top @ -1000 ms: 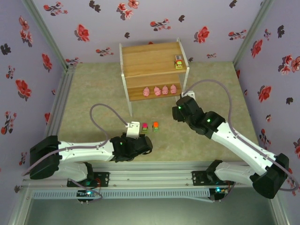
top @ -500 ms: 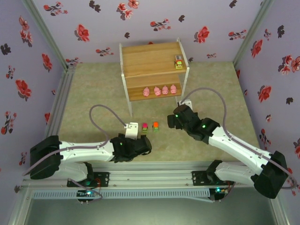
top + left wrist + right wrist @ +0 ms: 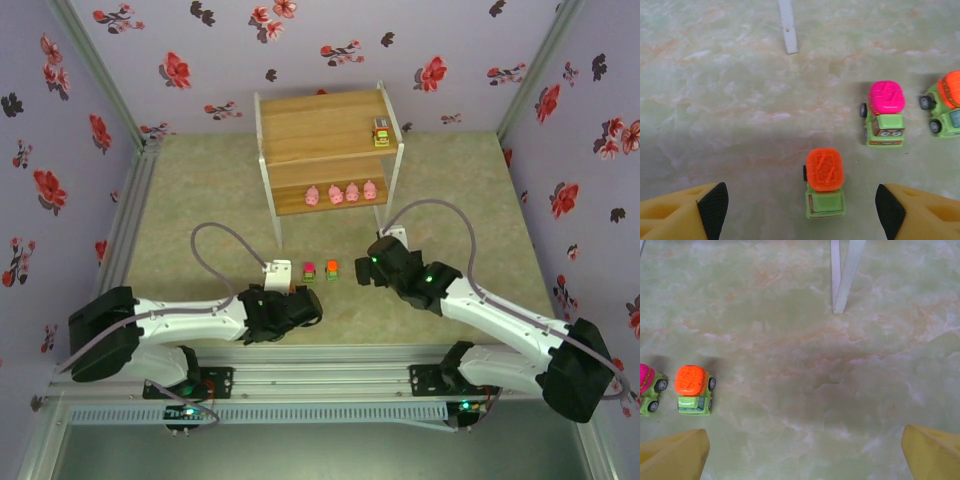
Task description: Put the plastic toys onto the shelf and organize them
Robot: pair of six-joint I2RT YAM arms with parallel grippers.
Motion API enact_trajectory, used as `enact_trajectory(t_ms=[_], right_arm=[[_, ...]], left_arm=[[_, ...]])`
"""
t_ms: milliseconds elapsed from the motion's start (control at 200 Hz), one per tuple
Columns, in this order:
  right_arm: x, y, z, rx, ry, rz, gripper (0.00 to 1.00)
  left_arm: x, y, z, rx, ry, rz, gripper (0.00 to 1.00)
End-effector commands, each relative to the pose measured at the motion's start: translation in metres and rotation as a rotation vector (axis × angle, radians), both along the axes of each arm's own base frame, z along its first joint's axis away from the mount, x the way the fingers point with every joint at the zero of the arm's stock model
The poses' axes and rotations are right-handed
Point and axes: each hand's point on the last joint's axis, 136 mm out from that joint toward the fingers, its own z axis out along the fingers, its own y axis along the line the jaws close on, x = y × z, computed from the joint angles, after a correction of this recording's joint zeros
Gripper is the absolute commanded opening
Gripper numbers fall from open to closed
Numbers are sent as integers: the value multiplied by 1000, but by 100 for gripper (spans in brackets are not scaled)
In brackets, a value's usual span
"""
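Observation:
The shelf (image 3: 322,128) stands at the back. Several pink pig toys (image 3: 340,193) line its lower board, and a grey-topped toy (image 3: 380,133) sits on the upper board. On the floor in front are a magenta-topped toy (image 3: 309,270) and an orange-topped one (image 3: 332,269). My left gripper (image 3: 800,210) is open low over the floor, with another orange-topped toy (image 3: 825,182) standing free between its fingers (image 3: 712,205). The magenta toy (image 3: 885,115) and the orange one (image 3: 947,107) lie just beyond. My right gripper (image 3: 802,455) is open over bare floor, right of the orange toy (image 3: 692,389).
White shelf legs reach the floor ahead of each gripper: one leg (image 3: 788,27) before the left, another (image 3: 842,275) before the right. Flowered walls enclose the marbled green floor (image 3: 450,190), and a metal rail (image 3: 330,355) runs along the near edge.
My right arm has drawn back from the shelf, down toward the floor, with its jaws spreading wide. My left gripper has opened and hardly moved.

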Motion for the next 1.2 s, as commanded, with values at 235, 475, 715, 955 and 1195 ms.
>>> enact_trajectory(t_ms=[235, 475, 715, 955, 1195], right_arm=[[-2, 1, -19, 1, -15, 15, 97], [-6, -1, -29, 1, -33, 49, 95], [-8, 2, -29, 16, -48, 74, 94], [-9, 3, -31, 18, -44, 84, 94], [-9, 4, -30, 18, -47, 84, 93]], left_arm=[[13, 0, -7, 13, 10, 57, 81], [19, -6, -17, -24, 41, 62, 77], [23, -13, -26, -30, 62, 64, 69], [27, -17, -33, -39, 86, 88, 64], [28, -17, -40, -60, 115, 101, 58]])
